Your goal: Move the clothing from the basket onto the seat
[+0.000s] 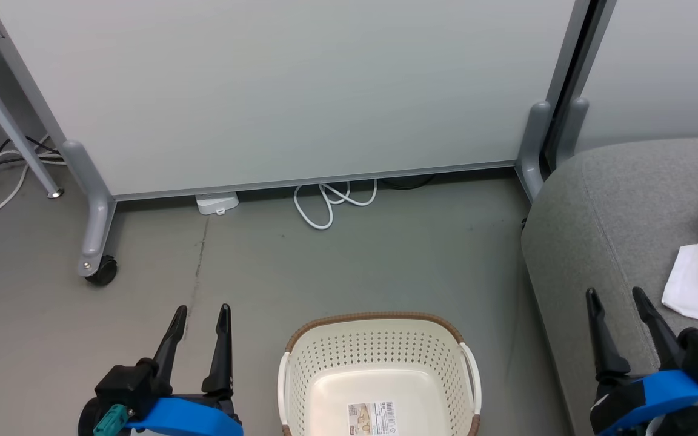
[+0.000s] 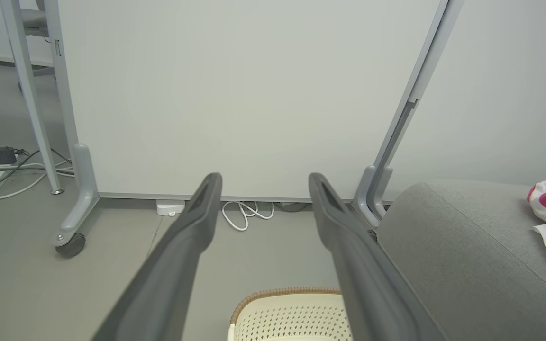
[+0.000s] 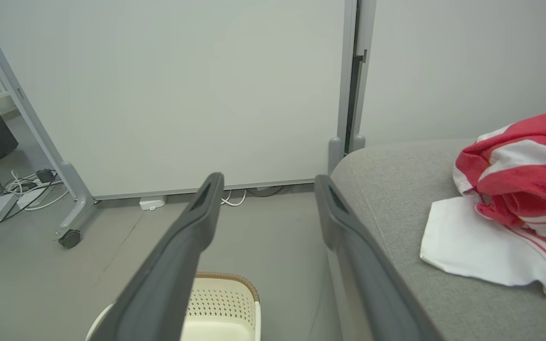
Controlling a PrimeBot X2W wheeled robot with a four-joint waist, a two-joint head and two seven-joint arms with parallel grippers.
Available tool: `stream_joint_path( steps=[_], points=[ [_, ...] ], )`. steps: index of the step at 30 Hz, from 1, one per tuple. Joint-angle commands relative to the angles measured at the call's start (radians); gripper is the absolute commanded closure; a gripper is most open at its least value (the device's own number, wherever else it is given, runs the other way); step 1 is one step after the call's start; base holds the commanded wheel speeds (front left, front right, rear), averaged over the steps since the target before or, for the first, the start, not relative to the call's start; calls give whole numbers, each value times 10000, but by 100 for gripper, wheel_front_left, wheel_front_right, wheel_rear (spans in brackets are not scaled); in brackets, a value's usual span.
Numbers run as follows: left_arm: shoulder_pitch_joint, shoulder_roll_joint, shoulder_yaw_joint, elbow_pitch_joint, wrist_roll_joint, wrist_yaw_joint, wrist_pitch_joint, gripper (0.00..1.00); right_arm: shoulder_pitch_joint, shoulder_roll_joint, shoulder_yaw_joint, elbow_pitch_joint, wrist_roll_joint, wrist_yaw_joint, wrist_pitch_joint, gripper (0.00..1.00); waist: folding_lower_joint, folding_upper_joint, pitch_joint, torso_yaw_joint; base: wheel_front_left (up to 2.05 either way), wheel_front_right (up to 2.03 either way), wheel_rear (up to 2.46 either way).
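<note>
Both dark two-fingered grippers, the left gripper and the right gripper, stand spread and empty beside the bare cream-white perforated plastic basket on the floor, with the red-and-white soft clothing lying on the grey upholstered seat, back from its rounded corner: transfer apparently complete.

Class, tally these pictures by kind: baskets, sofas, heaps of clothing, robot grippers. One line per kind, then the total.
Baskets: 1, the basket, no clothing seen inside
Sofas: 1, the seat
Heaps of clothing: 1, the clothing, lying on the seat
Robot grippers: 2, the left gripper and the right gripper, both open
Total: 5
</note>
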Motion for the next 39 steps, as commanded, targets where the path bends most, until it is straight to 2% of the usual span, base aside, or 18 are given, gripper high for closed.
stream_joint_path(
  steps=[1,11,26,27,36,39],
  points=[
    [96,17,110,89,-17,-13,-26,0,242,59,53,41,-52,3,-97,0,1,0,-65,146,0,0,0],
    [117,93,202,430,-175,-14,-26,0,398,111,250,295,304,3,-112,0,1,0,-144,362,0,0,0],
    [-29,158,109,634,-328,-14,-25,0,429,112,259,522,441,5,-210,0,1,0,-152,253,0,0,0],
    [78,134,118,622,-303,0,1,100,271,96,262,523,433,0,-213,100,2,0,-153,253,0,0,0],
    [626,-17,-10,1365,-299,0,75,100,430,211,276,1400,445,0,-205,100,2,0,-152,241,0,0,0],
    [592,-40,94,1324,-774,0,209,100,355,210,255,1469,981,0,-122,100,2,0,-149,224,0,0,0]
  ],
)
